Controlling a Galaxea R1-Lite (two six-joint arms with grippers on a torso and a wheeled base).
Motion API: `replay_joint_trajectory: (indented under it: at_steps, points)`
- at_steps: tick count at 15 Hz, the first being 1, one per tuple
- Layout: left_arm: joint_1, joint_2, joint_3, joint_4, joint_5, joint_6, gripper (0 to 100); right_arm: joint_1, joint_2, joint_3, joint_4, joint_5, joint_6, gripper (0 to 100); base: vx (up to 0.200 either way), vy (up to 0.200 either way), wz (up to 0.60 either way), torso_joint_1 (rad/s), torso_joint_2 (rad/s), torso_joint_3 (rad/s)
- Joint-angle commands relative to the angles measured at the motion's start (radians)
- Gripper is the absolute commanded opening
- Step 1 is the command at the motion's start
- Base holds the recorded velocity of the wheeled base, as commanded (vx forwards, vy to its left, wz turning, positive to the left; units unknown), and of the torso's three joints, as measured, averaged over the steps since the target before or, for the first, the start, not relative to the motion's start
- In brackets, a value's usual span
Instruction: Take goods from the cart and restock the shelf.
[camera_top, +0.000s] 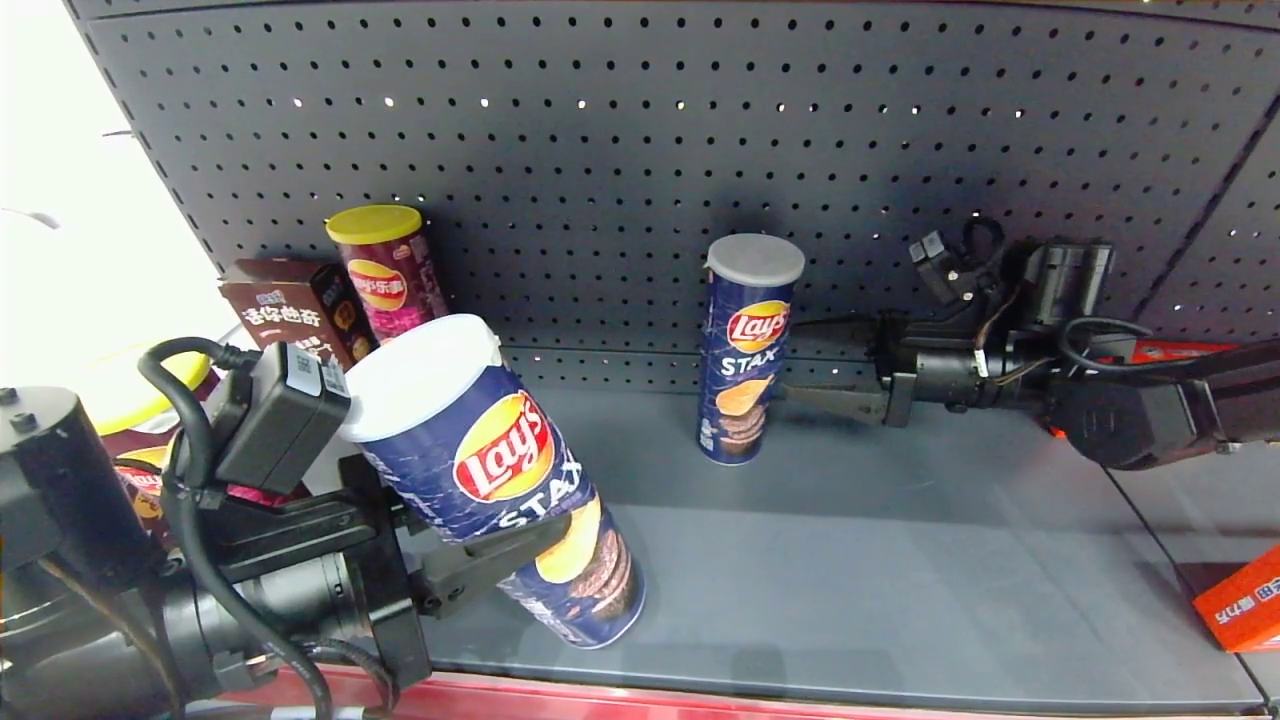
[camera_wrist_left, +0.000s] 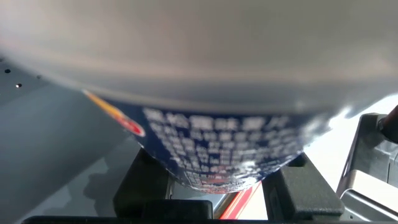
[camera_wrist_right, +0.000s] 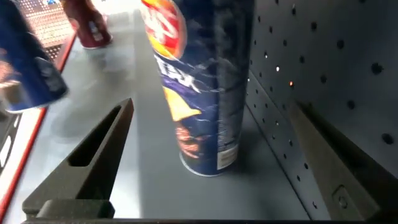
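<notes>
Left gripper: clamped on a tilted can at the shelf's front edge, left part.
Held can: base low by the front edge, lid leaning left; I cannot tell whether it touches the shelf.
Right gripper: jaws wide, just to the right of the upright can, mid-shelf near the back edge.
Upright can: standing alone, seemingly placed.
Back left corner: yellow-lid can and brown box.
Progress: probably one can shelved; the second needs righting and release. What is left in the cart cannot be told.
</notes>
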Motion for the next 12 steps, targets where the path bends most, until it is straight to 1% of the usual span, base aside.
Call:
replay_joint_trajectory:
  at_steps: [1,3,4,5,8,12]
  points:
    - [0.0,-0.001,0.001,-0.001,0.001,0.0,0,0.014,0.065,-0.036,0.0,0.001,-0.001,100,0.0,0.0,0.0,0.0,0.0,0.0]
    - [0.002,-0.002,0.0,-0.001,0.003,0.0,0,0.024,0.091,-0.055,0.0,-0.001,-0.001,100,0.0,0.0,0.0,0.0,0.0,0.0]
    - [0.025,-0.002,0.0,-0.001,-0.002,0.001,0,0.028,0.107,-0.065,0.0,-0.001,-0.001,100,0.0,0.0,0.0,0.0,0.0,0.0]
    - [0.031,-0.002,0.003,-0.001,-0.004,0.001,0,0.03,0.117,-0.068,0.0,-0.001,-0.001,100,0.0,0.0,0.0,0.0,0.0,0.0]
    - [0.032,-0.002,0.004,-0.001,-0.004,0.001,0,0.03,0.136,-0.072,0.0,-0.002,-0.001,100,0.0,0.0,0.0,0.0,0.0,0.0]
    - [0.032,-0.001,-0.005,-0.001,-0.005,0.001,0,0.051,0.177,-0.12,0.001,-0.002,-0.001,100,0.0,0.0,0.0,0.0,0.0,0.0]
